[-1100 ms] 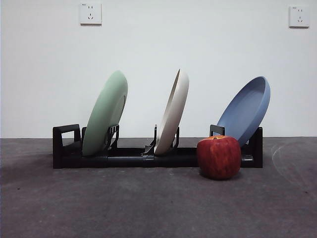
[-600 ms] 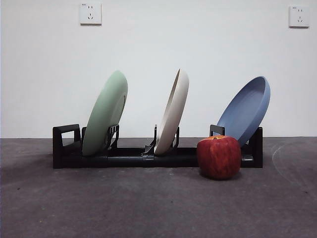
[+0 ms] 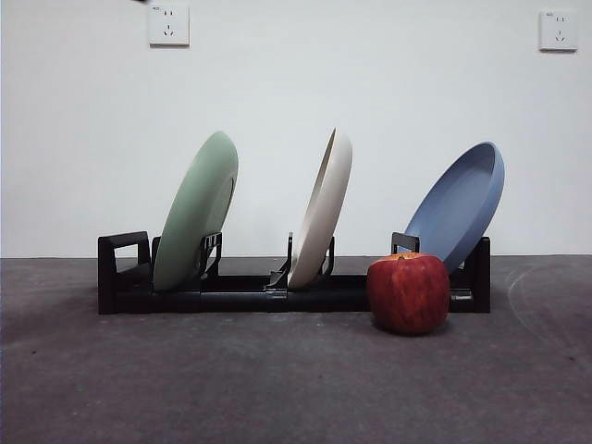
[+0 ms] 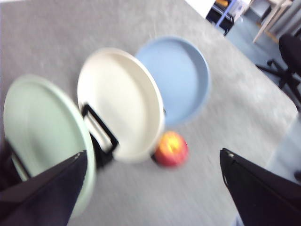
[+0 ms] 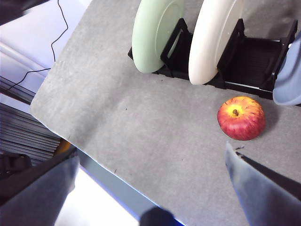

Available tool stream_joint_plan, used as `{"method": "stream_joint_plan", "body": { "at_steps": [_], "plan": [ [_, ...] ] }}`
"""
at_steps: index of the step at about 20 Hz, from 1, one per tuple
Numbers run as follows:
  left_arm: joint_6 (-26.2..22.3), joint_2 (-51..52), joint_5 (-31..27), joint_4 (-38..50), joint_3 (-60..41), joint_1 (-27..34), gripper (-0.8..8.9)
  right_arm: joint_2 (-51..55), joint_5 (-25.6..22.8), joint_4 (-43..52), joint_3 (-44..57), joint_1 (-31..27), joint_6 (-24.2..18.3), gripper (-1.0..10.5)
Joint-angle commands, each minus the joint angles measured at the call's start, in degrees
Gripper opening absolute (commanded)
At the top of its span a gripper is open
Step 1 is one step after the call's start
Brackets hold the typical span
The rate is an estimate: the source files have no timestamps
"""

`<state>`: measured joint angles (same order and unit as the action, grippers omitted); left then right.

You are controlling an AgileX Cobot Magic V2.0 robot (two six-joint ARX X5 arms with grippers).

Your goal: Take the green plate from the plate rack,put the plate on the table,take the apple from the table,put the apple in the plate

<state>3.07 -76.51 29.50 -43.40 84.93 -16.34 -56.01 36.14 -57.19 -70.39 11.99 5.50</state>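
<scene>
The green plate (image 3: 196, 211) leans in the left slot of the black plate rack (image 3: 125, 277) on the table (image 3: 277, 388). The red apple (image 3: 409, 292) sits on the table in front of the rack's right end. My left gripper (image 4: 153, 188) is open and empty, high above the rack; its blurred view shows the green plate (image 4: 42, 127) and the apple (image 4: 171, 148). My right gripper (image 5: 150, 188) is open and empty, high above the table's front, with the green plate (image 5: 155, 33), the rack (image 5: 249, 61) and the apple (image 5: 241, 117) below it.
A cream-white plate (image 3: 322, 208) stands in the rack's middle slot and a blue plate (image 3: 458, 203) leans in the right slot, just behind the apple. The table's edge (image 5: 94, 155) runs close under the right gripper. A white wall stands behind the rack.
A small dark tip has come into the front view's top edge at the left. The plates, the rack and the apple have not moved.
</scene>
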Motion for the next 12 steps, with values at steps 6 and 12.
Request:
{"method": "stream_joint_plan", "body": {
  "at_steps": [6,12],
  "plan": [
    [3.34,-12.31,-7.08,14.82,0.0,-0.26,4.72,-0.09,0.0,0.22,-0.5,0.11,0.5,5.3],
    [3.34,-19.34,-10.08,16.02,0.02,-0.26,4.72,-0.09,-0.24,0.24,-0.5,0.11,0.5,5.3]
  ]
}}
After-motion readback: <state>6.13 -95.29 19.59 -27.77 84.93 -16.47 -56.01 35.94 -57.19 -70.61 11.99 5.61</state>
